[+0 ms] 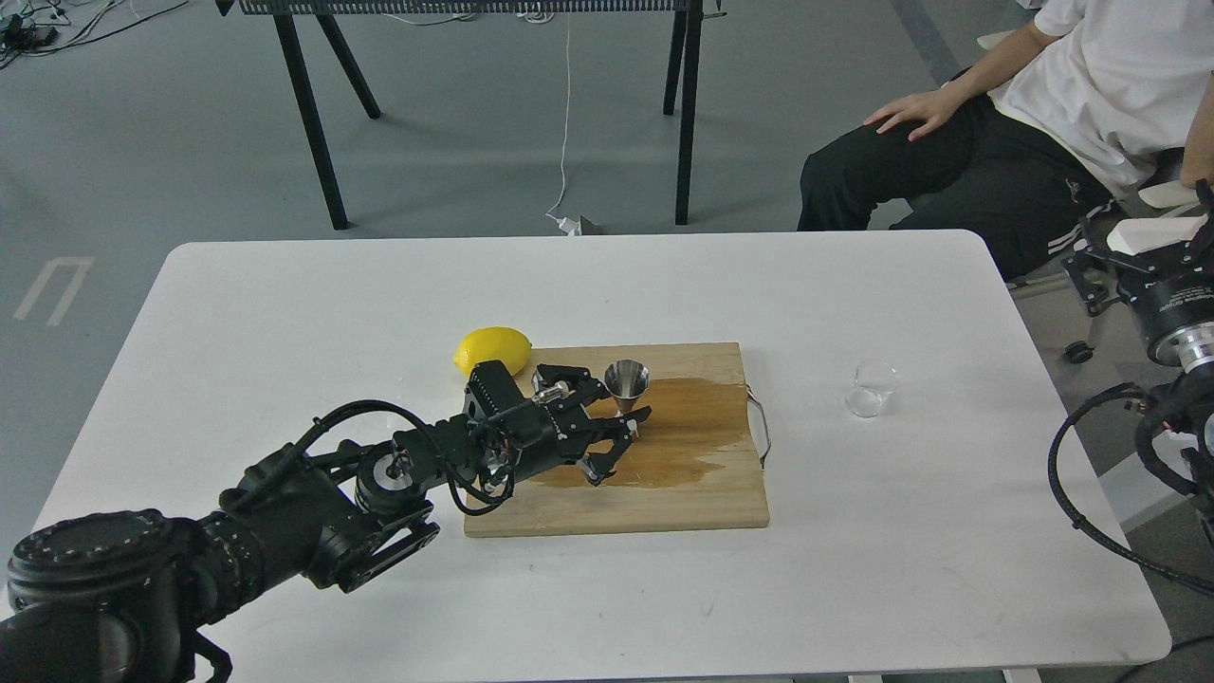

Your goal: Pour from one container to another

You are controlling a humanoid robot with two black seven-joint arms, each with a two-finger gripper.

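The shiny steel jigger [627, 379] stands nearly upright on the wooden cutting board [664, 503], near the middle of a wet brown stain. My left gripper [621, 422] reaches in from the left and is half open around the jigger's lower half, with one finger [641, 415] crossing in front of its base. The clear glass cup [873, 387] stands alone on the white table, right of the board and well apart from both arms. My right gripper [1105, 261] hangs off the table's right edge, and its fingers are wide apart.
A yellow lemon [493, 349] lies at the board's far-left corner, just behind my left wrist. The board has a metal handle [762, 427] on its right side. A seated person [1024, 123] is behind the table's far-right corner.
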